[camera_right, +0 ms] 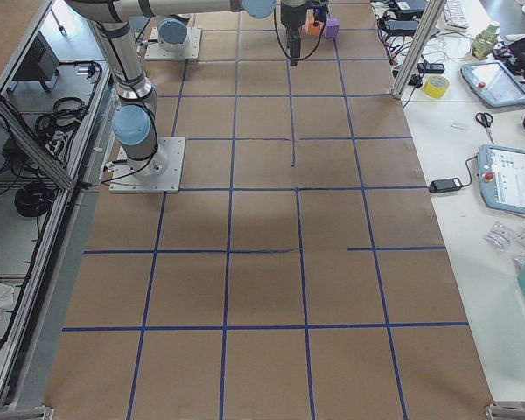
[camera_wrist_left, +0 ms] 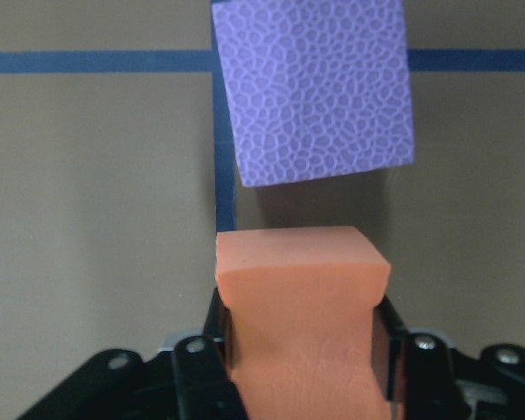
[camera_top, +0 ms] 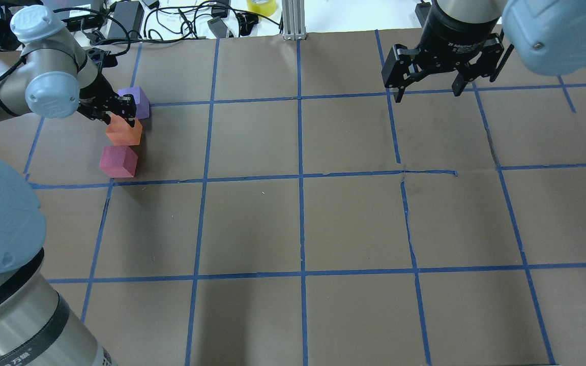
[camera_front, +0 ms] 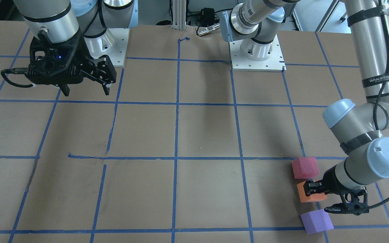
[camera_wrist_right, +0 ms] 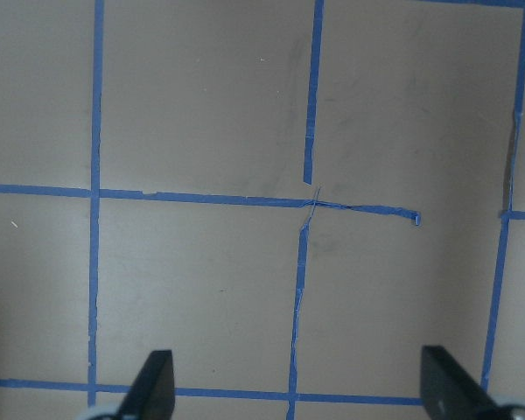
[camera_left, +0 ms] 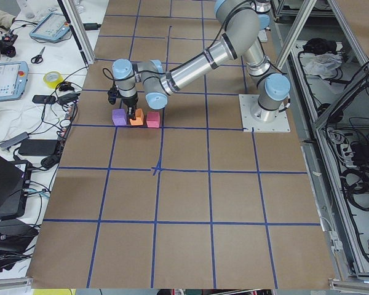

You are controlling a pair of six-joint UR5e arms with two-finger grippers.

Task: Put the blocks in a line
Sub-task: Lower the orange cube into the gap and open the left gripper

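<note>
Brown paper bench [camera_top: 354, 218], blue tape grid [camera_top: 300, 178]. Overhead view: blocks in a row at 10 o'clock. The purple block [camera_top: 138, 100] is farthest, the orange block [camera_top: 125, 134] at its 6 o'clock, then the pinkish red block [camera_top: 118, 161]. The orange block is squeezed in the left pincer [camera_top: 118, 120]; the right pincer [camera_top: 428, 90] is spread wide, aloft at 1 o'clock

Bright, even light from above covers the brown desk [camera_top: 354, 218], where broad, soft-edged shadows lie. In the left wrist view the orange block [camera_wrist_left: 302, 324] is slightly soft, the purple block [camera_wrist_left: 319, 87] beyond it crisp
</note>
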